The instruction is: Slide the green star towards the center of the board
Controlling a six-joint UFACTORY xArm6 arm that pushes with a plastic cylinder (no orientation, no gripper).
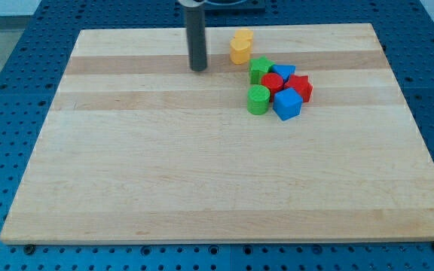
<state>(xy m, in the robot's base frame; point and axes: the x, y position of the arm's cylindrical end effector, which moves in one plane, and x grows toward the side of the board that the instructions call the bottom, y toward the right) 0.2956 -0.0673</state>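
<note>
The green star [260, 69] lies near the view's top, right of the middle, at the top left of a tight cluster. Touching it are a blue block and a red block [300, 87]. A green cylinder [258, 99] and a blue cube [287, 105] sit at the cluster's lower side. My tip [198, 68] rests on the board to the left of the green star, a clear gap away. Two yellow blocks [240, 47] stand together just above and left of the star.
The wooden board [202, 181] lies on a blue perforated table [6, 113]. All blocks sit in the board's upper right-of-centre part.
</note>
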